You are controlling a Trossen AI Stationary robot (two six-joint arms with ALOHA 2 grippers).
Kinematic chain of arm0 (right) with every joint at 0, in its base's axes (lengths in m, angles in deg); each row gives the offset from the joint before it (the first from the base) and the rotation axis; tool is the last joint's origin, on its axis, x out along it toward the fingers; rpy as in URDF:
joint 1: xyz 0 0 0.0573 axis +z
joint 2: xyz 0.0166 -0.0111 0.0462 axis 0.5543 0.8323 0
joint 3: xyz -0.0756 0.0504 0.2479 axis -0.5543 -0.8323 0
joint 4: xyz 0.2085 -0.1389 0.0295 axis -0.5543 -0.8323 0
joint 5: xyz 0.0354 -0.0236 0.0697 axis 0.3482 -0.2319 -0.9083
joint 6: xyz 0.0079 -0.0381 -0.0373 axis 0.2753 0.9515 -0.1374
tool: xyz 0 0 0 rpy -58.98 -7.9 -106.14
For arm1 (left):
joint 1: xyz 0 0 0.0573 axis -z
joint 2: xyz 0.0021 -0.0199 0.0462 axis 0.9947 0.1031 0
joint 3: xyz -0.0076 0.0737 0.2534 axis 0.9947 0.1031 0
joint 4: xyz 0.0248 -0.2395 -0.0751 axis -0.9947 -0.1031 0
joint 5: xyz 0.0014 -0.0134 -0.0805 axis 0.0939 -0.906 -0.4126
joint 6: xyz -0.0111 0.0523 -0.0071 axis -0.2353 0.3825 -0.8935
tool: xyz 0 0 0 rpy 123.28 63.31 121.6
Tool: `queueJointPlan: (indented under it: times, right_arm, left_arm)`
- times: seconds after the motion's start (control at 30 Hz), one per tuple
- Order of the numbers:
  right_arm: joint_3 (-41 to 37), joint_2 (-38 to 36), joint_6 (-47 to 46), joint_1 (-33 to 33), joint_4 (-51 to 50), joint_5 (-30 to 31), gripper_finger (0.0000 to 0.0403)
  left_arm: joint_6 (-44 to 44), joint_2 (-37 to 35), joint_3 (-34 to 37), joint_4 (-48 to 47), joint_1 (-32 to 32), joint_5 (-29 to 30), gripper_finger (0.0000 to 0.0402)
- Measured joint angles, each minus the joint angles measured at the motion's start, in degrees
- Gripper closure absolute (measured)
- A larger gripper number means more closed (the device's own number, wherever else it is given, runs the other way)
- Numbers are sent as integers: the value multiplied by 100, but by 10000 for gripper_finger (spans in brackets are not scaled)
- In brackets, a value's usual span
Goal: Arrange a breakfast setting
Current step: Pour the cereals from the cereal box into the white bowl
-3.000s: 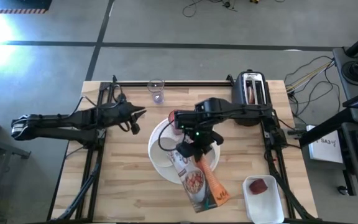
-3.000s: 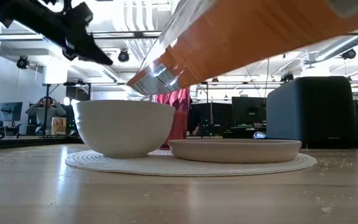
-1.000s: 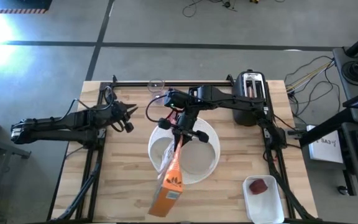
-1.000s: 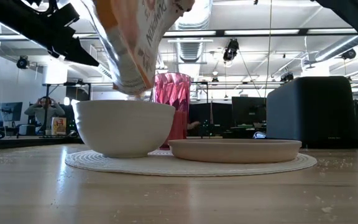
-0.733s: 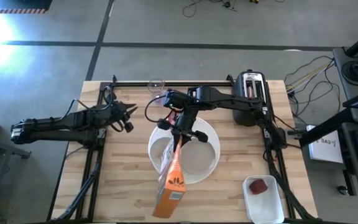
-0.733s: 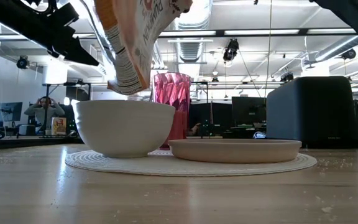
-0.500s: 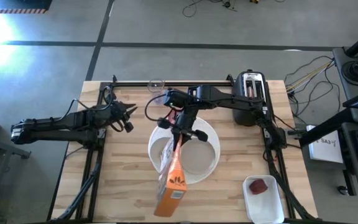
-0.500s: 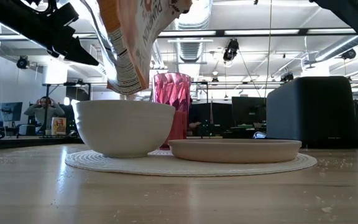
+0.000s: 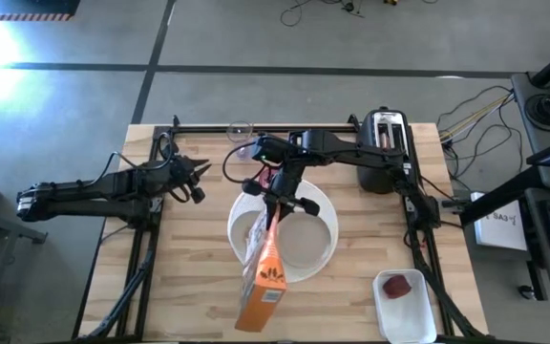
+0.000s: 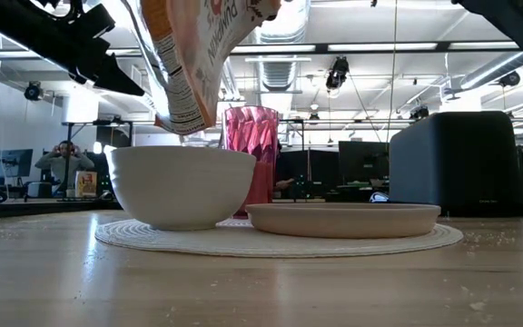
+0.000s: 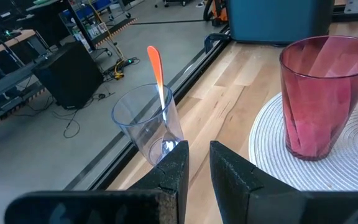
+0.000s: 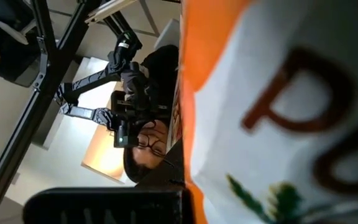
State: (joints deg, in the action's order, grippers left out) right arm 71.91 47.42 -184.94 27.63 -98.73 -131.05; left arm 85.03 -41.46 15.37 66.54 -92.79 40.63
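My right gripper (image 9: 277, 203) hangs over the round white placemat (image 9: 327, 225), shut on an orange cereal box (image 9: 264, 282). The box is tipped steeply, its lower end (image 10: 185, 120) just above the white bowl (image 10: 182, 186). On the mat, the grey plate (image 10: 343, 218) sits right of the bowl and the pink tumbler (image 11: 325, 106) behind it. The spoon (image 11: 156, 68) stands in a clear glass (image 11: 151, 124) off the mat. My left gripper (image 9: 205, 170) hovers left of the mat, fingers slightly apart, pointing at that glass. A small red fruit (image 9: 401, 285) lies in the white tub. My right gripper holds the cereal box by the end nearest the bowl (image 9: 275, 222); its own body hides which faces the fingers are on. It comes at the box from the table's far right. The box is lifted clear, its lower end over the bowl and its other end raised toward the near edge.
A black-and-silver toaster (image 9: 387, 143) stands at the far right. The white tub (image 9: 407, 315) sits at the near right corner. Bare wood lies left of the mat and along the near edge.
Three seconds ago the box lay slanted toward the near right. My right gripper has since drawn toward the far edge and swung it steep over the bowl. My left gripper drew back a little toward the left. In the last second both have stayed almost still.
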Motion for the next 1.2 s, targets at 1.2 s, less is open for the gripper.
queueJointPlan:
  times: [1.2]
  right_arm:
    - [0, 7, 163, -62, -2, -50, 394]
  left_arm:
    - [2, 2, 0, 0, -1, 0, 354]
